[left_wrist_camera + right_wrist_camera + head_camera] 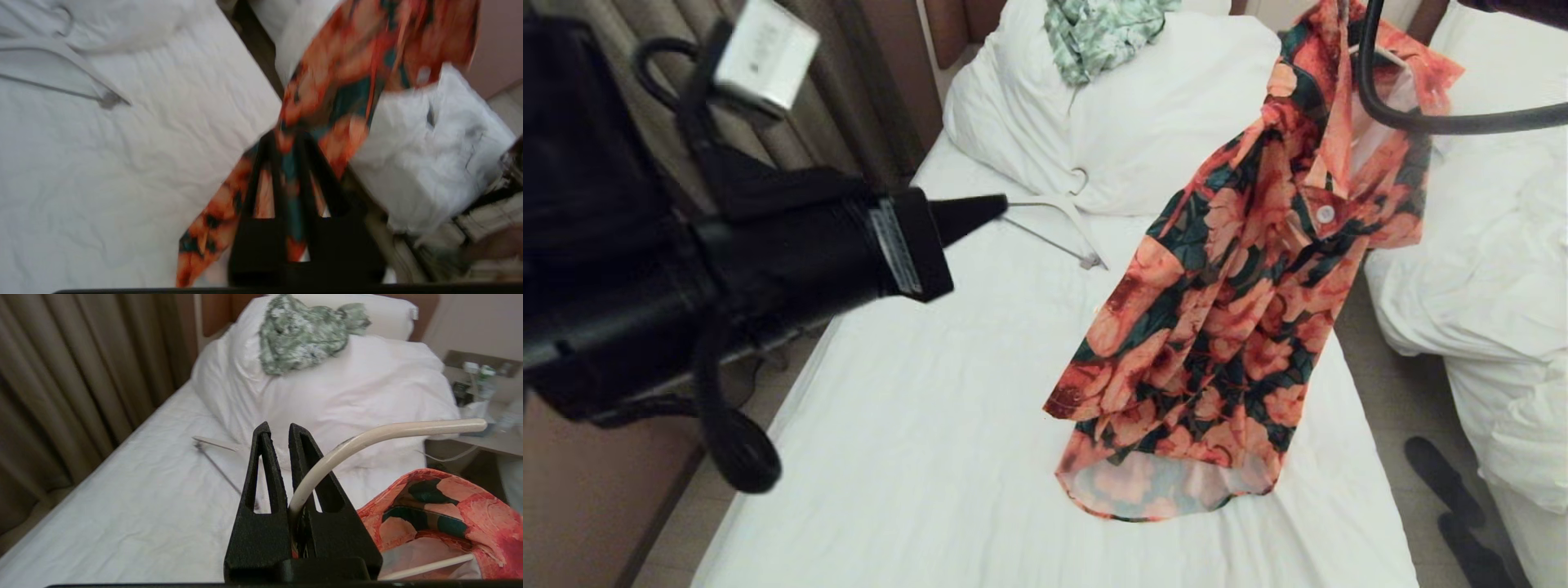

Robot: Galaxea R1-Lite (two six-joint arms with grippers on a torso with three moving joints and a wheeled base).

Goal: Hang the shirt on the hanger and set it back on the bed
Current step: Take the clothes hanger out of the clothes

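Note:
The flowered shirt hangs on the cream hanger, and its lower hem reaches the sheet of the bed. My right gripper is shut on the hanger's hook, high at the right and out of the head view; the collar sits just beside its fingers. My left gripper hovers over the bed to the left of the shirt, clear of it. In the left wrist view the left gripper shows a narrow gap between its fingers, with the shirt beyond them and nothing held.
A thicker white hanger with a grey bar lies on the sheet below the big pillow. Mint-green cloth sits on the pillow. Another bed with heaped bedding stands on the right, dark shoes in the aisle, curtains on the left.

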